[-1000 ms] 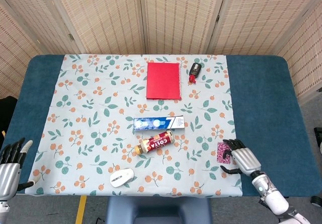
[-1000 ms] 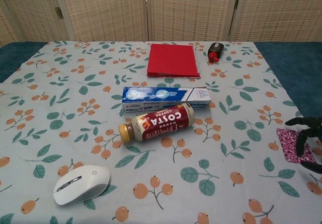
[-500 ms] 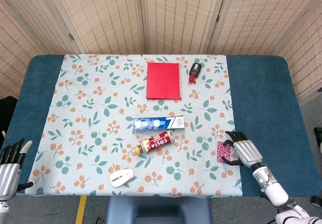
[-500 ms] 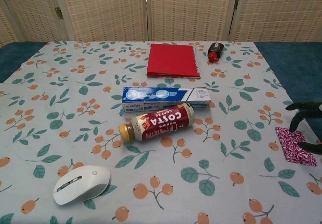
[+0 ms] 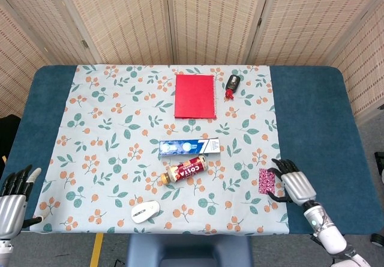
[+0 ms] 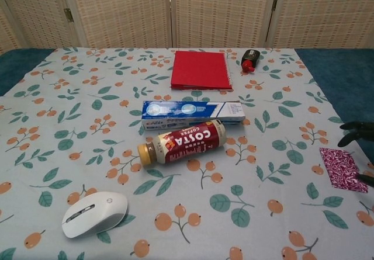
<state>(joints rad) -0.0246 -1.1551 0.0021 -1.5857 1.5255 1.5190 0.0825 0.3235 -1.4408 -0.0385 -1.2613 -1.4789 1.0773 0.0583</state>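
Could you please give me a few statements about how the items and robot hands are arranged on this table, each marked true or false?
1. The coffee bottle lies on its side just in front of the toothpaste box. True.
2. The right robot hand grips the computer mouse. False: it holds nothing, open beside the purple patterned packet.
3. The red notebook lies next to the small red-and-black bottle. True.
4. The left robot hand rests on the floral cloth. False: it is at the table's near left corner, off the cloth.
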